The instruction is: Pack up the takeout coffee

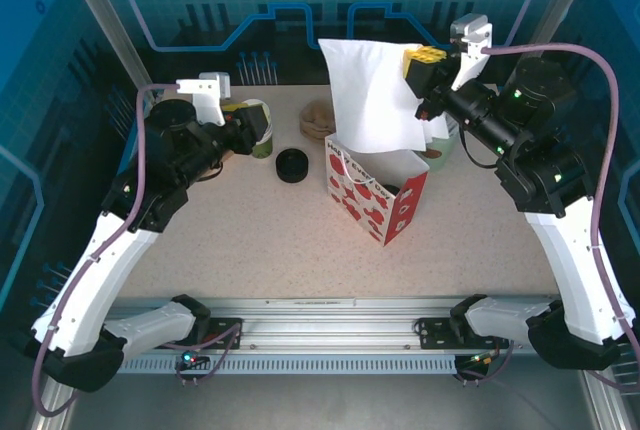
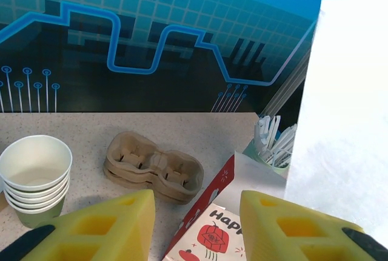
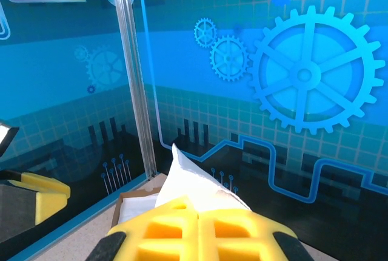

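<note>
Where the takeout coffee stands, I cannot tell. The only green-sided cups in sight are a stack of lidless cups (image 2: 36, 179) with cream-white insides, standing at the back left of the worktop (image 1: 280, 240). Near it, toward the middle, sits a low black round stack of lids (image 1: 292, 165), black all down its side.

The left end effector (image 2: 197, 205) hovers high above the level of the cup stack. Its yellow fingers (image 2: 115, 224) are spread and nothing is visible between them.

Beyond it lie brown pulp cup carriers (image 2: 151, 170), nested one on another. To their right stands a red-and-white printed bag (image 1: 375, 200) with its mouth open upward. Behind the bag, a pale green holder (image 2: 270, 149) carries white wrapped sticks; what they are is too small to tell.

A white paper sheet (image 1: 372, 95) hangs above the mouth of the bag. The right end effector (image 3: 199, 227) is raised over the back right and has its fingers pressed together on the sheet's upper corner, pinching it.
</note>
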Action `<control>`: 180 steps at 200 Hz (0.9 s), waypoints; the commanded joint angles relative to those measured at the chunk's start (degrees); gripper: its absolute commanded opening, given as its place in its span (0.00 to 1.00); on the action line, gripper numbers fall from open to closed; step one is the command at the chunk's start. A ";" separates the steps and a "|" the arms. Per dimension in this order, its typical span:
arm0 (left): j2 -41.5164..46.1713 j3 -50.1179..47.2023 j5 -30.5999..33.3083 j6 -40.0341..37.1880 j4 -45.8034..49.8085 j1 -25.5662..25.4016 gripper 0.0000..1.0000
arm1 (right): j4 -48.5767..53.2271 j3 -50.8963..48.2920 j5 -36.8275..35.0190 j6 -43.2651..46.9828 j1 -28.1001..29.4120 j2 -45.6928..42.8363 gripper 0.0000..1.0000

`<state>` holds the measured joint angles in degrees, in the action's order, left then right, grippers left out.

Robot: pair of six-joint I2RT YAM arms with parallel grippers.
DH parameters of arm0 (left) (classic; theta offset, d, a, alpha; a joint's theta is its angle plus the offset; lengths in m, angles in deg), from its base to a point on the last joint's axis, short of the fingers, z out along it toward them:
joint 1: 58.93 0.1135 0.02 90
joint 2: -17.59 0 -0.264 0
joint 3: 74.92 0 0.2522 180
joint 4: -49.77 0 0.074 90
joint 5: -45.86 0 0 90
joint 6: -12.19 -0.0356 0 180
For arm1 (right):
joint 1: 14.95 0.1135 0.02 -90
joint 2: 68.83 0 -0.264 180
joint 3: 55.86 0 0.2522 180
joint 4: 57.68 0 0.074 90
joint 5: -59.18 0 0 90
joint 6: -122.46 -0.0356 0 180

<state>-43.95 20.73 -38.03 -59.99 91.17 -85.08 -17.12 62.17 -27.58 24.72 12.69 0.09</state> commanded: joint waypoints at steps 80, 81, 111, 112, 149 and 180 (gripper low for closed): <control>0.01 -0.48 -1.54 -1.30 -0.29 -0.19 0.43 | 0.18 -4.16 -1.38 1.34 -3.15 0.44 0.00; -0.03 -0.49 -1.54 -1.30 -0.30 -0.20 0.43 | 0.13 -4.25 -1.39 1.29 -3.18 0.43 0.00; -0.30 -0.70 -1.81 -1.25 -0.55 -0.18 0.43 | -0.18 -5.44 -0.87 0.79 -3.60 1.06 0.00; -0.36 -0.73 -1.89 -1.23 -0.56 -0.20 0.43 | -0.18 -5.42 -0.87 0.75 -3.62 1.14 0.00; -0.42 -1.07 -2.41 -1.21 -0.65 -0.21 0.43 | -0.09 -6.09 -2.10 0.96 -4.43 1.81 0.00; -0.13 -1.41 -2.16 -1.48 -0.82 -0.21 0.43 | -0.26 -6.92 0.14 -0.18 -4.61 2.14 0.00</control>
<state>-44.30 19.99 -39.12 -60.21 91.14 -85.08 -16.85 56.07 -28.85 25.55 8.97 1.97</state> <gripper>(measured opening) 0.426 0.050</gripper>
